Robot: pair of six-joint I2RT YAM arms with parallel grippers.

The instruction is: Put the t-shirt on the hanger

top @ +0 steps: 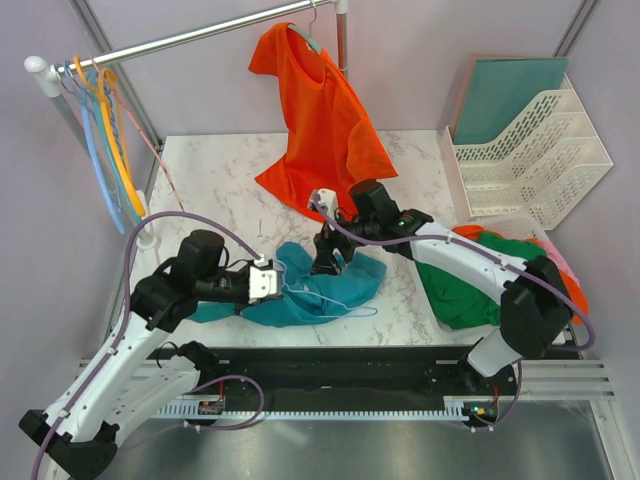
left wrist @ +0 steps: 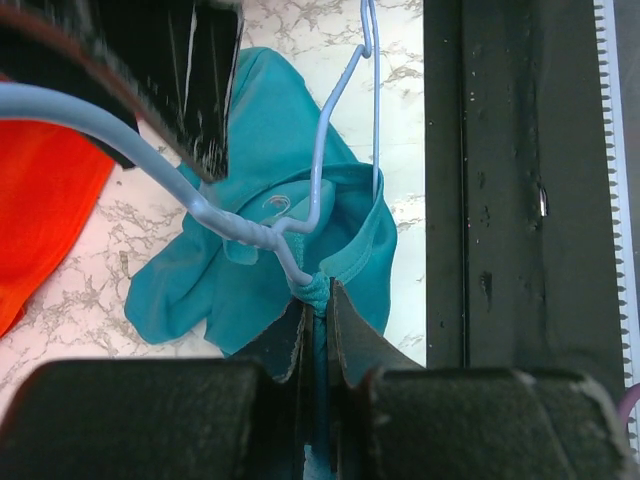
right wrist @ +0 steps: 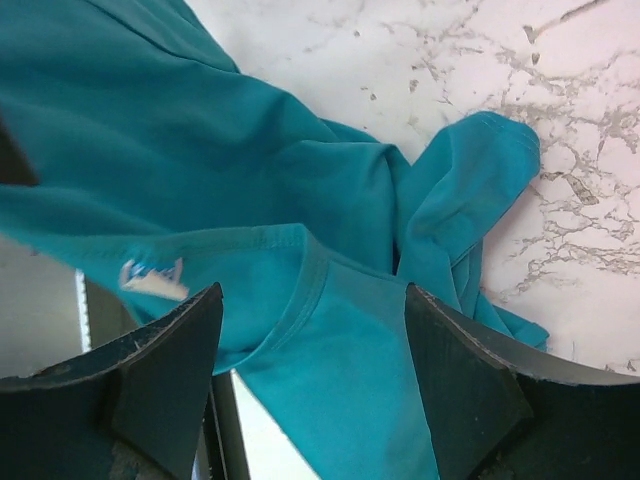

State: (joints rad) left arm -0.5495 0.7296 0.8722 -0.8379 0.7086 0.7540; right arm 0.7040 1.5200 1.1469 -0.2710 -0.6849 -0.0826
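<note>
The teal-blue t-shirt (top: pixel 318 285) lies crumpled on the marble table near the front edge. The thin pale-blue hanger (top: pixel 360 312) lies partly on and inside it. In the left wrist view the hanger's wire (left wrist: pixel 320 150) runs into the collar (left wrist: pixel 350 250). My left gripper (top: pixel 266 281) is shut on a bunch of the t-shirt's collar, right where the wire meets the cloth (left wrist: pixel 316 296). My right gripper (top: pixel 330 258) is open just above the shirt. Its fingers (right wrist: pixel 165 360) straddle the collar seam (right wrist: pixel 310 290) without gripping it.
An orange t-shirt (top: pixel 320 120) hangs from the rail at the back. Several coloured hangers (top: pixel 100 130) hang at the rail's left end. A dark green garment (top: pixel 460 285) lies at the right. A white tray rack (top: pixel 530 150) stands at the back right. A black strip (left wrist: pixel 500 200) borders the table front.
</note>
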